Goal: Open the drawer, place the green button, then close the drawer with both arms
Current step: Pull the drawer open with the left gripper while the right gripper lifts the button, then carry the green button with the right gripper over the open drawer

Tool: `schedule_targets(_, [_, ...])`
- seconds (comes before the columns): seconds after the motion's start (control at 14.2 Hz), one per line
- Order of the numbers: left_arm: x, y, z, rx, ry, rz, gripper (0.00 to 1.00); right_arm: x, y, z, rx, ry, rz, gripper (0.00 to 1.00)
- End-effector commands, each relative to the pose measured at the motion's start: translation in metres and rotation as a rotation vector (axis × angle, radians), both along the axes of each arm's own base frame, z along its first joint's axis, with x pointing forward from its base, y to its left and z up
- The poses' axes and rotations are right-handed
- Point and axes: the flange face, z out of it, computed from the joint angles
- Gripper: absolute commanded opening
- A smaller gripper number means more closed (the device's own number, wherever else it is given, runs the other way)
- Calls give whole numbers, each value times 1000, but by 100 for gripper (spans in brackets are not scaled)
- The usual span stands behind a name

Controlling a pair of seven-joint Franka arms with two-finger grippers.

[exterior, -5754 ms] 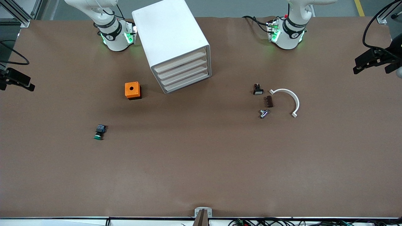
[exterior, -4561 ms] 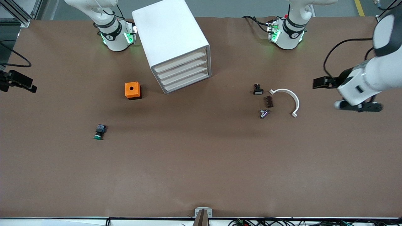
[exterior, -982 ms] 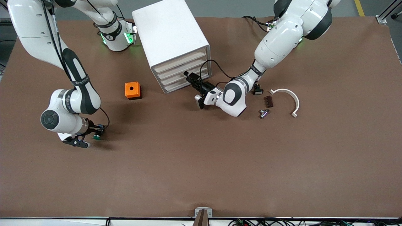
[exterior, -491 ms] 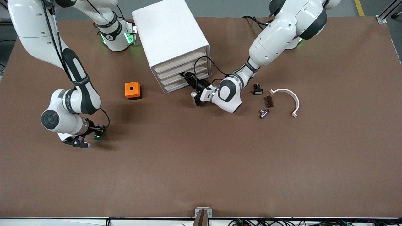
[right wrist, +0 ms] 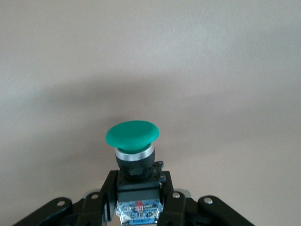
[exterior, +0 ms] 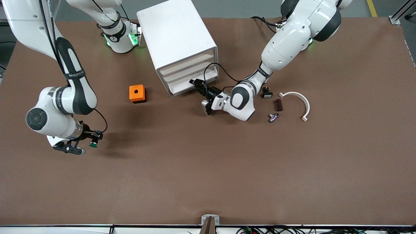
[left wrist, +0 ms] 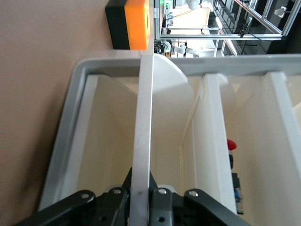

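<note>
Down at the cabinet [exterior: 177,45], the left gripper [exterior: 197,84] is clamping its two fingers [left wrist: 162,200] onto the front lip of the lowest drawer [exterior: 191,85], the thin white edge running straight between them in the left wrist view. That drawer is sitting partly pulled out of the cabinet, its front nearer the front camera than the three drawer fronts above it; how far out is hard to judge from above, and much of its tray is lying under the cabinet's body and the gripper's cable. In the left wrist view the ends of the fingers are showing, one on each side of the white edge.

Toward the right arm's end of the table, the right gripper [exterior: 92,139] is pinching the button [exterior: 93,144] by its blue-black body, the round green cap [right wrist: 132,135] pointing away from the wrist. It is hanging over bare brown table [exterior: 208,169], casting a shadow beside it. The finger ends are hiding behind the button's body in the right wrist view.

An orange cube [exterior: 137,93] with a hole is standing beside the cabinet.
</note>
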Motion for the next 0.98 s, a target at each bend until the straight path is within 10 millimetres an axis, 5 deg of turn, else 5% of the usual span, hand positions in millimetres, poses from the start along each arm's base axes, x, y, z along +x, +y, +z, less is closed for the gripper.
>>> schedule_targets(0.0, [30, 23, -2, 29, -13, 16, 0, 4, 30, 67, -10, 111, 33, 18])
schedule_targets(0.28, [56, 38, 4, 26, -37, 53, 0, 0, 104, 138, -92, 190, -91, 18])
schedule_targets(0.42, [61, 43, 1, 28, -39, 63, 0, -10, 150, 159, -134, 184, -167, 18])
schedule_targets(0.56, [74, 51, -6, 26, -49, 75, 0, -24, 206, 165, -185, 154, -277, 17])
schedule_targets(0.91, [99, 76, -6, 24, -67, 120, 3, -58, 304, 166, -222, 110, -507, 17])
